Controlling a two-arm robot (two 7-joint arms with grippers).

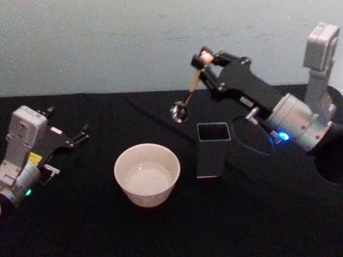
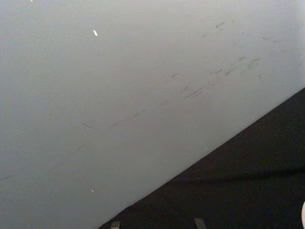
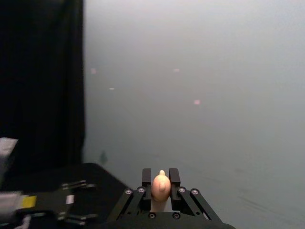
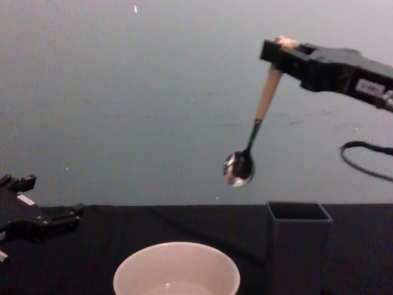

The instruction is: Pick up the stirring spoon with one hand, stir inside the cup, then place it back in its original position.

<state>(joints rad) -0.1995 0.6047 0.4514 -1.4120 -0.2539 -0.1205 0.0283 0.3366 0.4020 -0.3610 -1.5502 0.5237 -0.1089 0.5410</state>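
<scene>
The left gripper (image 1: 68,122) was noted parked at far left, fingers spread wide and empty; then came the cup (image 1: 146,197), and the stirring spoon (image 1: 188,96) was held in the air beyond the cup and the holder (image 1: 213,155), bowl down, handle top pinched tight by the right gripper (image 1: 206,58). The carry-to-cup step was judged in hand, so the bowl needed to be brought over the rim and lowered inside without a knock. Counted: one cup, one spoon, one holder, two grippers.
</scene>
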